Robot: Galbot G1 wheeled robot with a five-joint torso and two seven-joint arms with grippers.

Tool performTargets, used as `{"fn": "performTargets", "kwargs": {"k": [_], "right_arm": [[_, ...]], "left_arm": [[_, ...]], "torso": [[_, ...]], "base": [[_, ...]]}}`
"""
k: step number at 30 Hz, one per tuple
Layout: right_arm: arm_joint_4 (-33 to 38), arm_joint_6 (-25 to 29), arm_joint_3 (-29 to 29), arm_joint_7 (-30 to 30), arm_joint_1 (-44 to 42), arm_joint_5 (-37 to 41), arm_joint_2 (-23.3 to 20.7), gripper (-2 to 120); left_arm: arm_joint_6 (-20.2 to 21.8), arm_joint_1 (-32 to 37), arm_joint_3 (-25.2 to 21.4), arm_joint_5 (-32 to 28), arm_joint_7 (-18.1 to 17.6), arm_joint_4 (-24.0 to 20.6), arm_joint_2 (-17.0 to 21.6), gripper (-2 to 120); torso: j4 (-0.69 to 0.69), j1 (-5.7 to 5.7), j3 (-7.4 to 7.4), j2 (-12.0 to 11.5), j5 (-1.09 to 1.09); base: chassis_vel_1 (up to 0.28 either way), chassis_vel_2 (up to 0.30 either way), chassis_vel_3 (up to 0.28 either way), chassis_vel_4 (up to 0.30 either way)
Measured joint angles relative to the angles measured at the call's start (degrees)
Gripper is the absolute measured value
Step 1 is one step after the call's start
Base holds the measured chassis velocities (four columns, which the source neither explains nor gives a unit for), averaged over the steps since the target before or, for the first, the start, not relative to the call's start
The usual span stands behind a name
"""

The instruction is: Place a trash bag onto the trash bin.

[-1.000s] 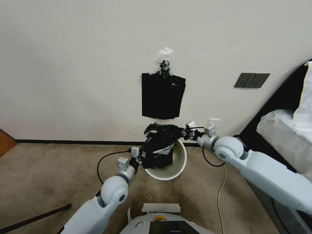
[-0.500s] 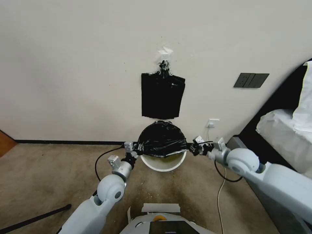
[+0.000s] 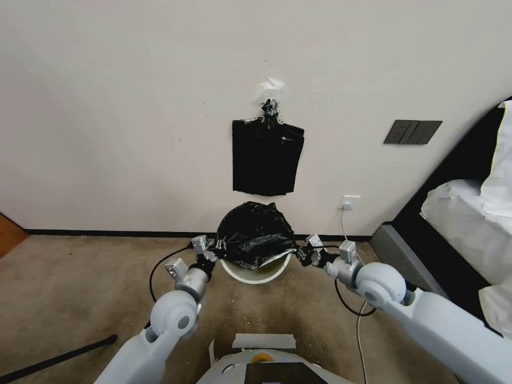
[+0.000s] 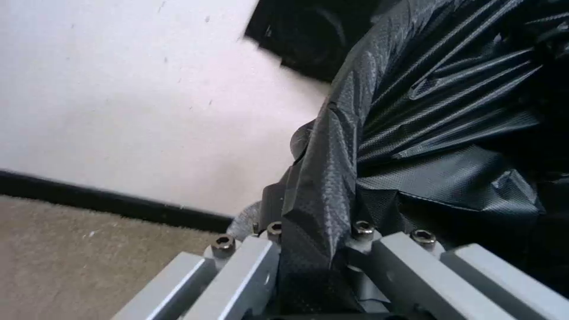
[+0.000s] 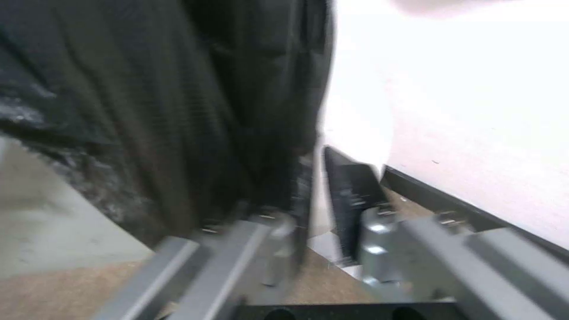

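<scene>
Wall (image 3: 133, 106) ahead, carpet floor (image 3: 80, 282) below, bed (image 3: 469, 213) off to the right. Flat bundle of black bags (image 3: 266, 157) hangs on the wall above the trash bin (image 3: 256, 273), which stands on the floor at the wall's foot. Trash bag (image 3: 256, 237) is stretched over the bin's top, sagging down, only the bin's near rim showing under it. Left hand (image 3: 212, 249) is clenched on the bag's left edge; plastic runs between its fingers (image 4: 249, 271). Right hand (image 3: 303, 254) at the bag's right edge, a gap showing between its fingers (image 5: 350, 200); bag film lies against one finger, grip can't be confirmed.
</scene>
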Motion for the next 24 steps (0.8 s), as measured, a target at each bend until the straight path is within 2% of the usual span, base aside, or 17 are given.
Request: {"fn": "performTargets", "kwargs": {"k": [4,6,10,14,15,17,18,20,21,24], "right_arm": [[1.64,0.59,4.07,0.49,-4.5,-2.21,0.77,38],[2.24,0.66,5.21,0.5,-5.87,-2.74,0.94,41],[4.75,1.12,10.18,0.45,-11.47,-5.64,2.26,62],[5.54,1.71,12.58,0.23,-13.75,-7.21,3.04,70],[6.18,2.08,14.28,0.04,-15.35,-8.14,3.49,77],[8.31,3.43,18.17,-0.88,-20.17,-11.79,4.36,87],[8.31,3.43,18.17,-0.88,-20.17,-11.79,4.36,87],[11.2,5.56,20.17,-2.34,-25.24,-16.55,4.93,96],[11.2,5.56,20.17,-2.34,-25.24,-16.55,4.93,96],[15.53,8.61,21.17,-4.87,-30.93,-24.2,5.84,100]], "left_arm": [[0.67,0.53,-0.86,-0.35,-0.37,0.09,0.14,1],[0.85,0.6,-1.11,-0.41,-0.52,0.11,0.19,1],[1.43,0.7,-2.02,-0.5,-0.82,0.23,0.68,1],[1.7,0.8,-2.45,-0.51,-1.04,0.36,0.97,1],[1.9,0.83,-2.71,-0.54,-1.28,0.42,1.1,1],[2.79,0.79,-3.37,-1.41,-2.43,0.4,1.37,1],[2.79,0.79,-3.37,-1.41,-2.43,0.4,1.37,1],[3.83,0.49,-3.58,-2.08,-3.41,0.04,1.62,1],[3.83,0.49,-3.58,-2.08,-3.41,0.04,1.62,1],[5.51,-0.08,-3.22,-2.63,-4.78,-1.17,2.04,1]], "torso": [[0.0,0.0,0.0,0.0,0.0],[0.0,0.0,0.0,0.0,-0.01],[0.0,0.0,0.0,0.0,0.0],[0.01,0.0,0.0,0.0,0.01],[0.01,0.0,0.0,0.0,0.0],[0.0,0.0,0.0,0.0,0.0],[0.0,0.0,0.0,0.0,0.0],[-0.01,0.0,0.0,0.0,0.0],[-0.01,0.0,0.0,0.0,0.0],[-0.01,0.0,0.0,0.0,0.0]], "base": [[0.0,0.0,0.0,0.0],[0.0,0.0,0.0,0.0],[0.0,0.0,0.0,0.0],[0.0,0.0,0.0,0.0],[0.0,0.0,0.0,0.0],[0.0,0.0,0.0,0.0],[0.0,0.0,0.0,0.0],[0.0,0.0,0.0,0.0],[0.0,0.0,0.0,0.0],[0.0,0.0,0.0,0.0]]}}
